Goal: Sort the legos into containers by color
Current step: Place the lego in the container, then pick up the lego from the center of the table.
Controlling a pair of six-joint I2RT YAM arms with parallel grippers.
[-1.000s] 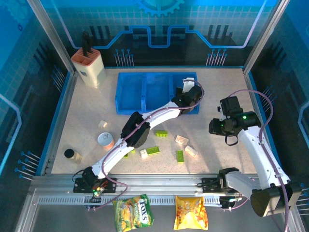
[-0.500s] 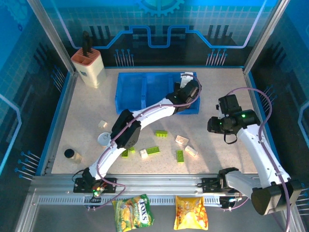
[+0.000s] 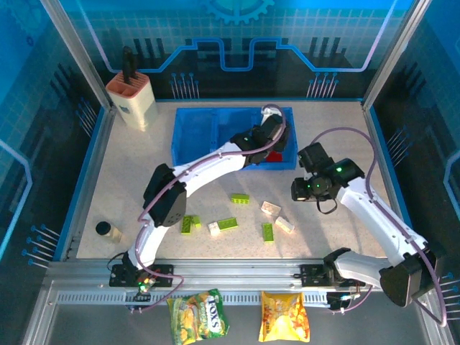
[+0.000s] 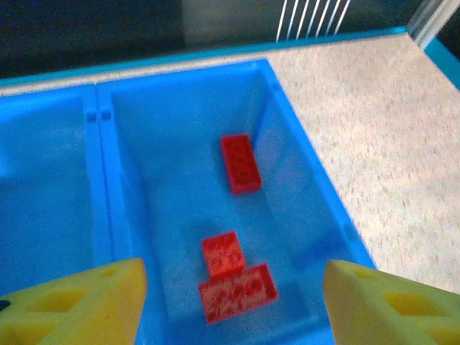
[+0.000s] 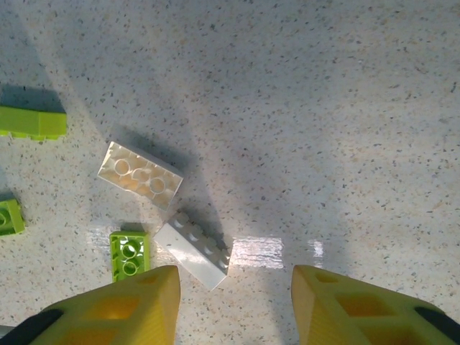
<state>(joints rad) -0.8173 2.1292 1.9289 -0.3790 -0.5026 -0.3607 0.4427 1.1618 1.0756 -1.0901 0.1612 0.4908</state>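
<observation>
Between drops, looks like. Got left end effector (image 4: 233, 291) half open, empty, three red studded plastic bricks (image 4: 240, 164) right beneath in the translucent blue three-bay tray (image 4: 101, 180). Right end effector (image 5: 236, 305) about half open, empty; white studded brick (image 5: 192, 250) just ahead-left of it on tabletop (image 5: 323, 108). Probably next: lower, straddle, pinch.

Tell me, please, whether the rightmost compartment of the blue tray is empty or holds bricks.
It holds bricks: the left wrist view shows three red bricks lying on that compartment's floor in the blue tray.
</observation>
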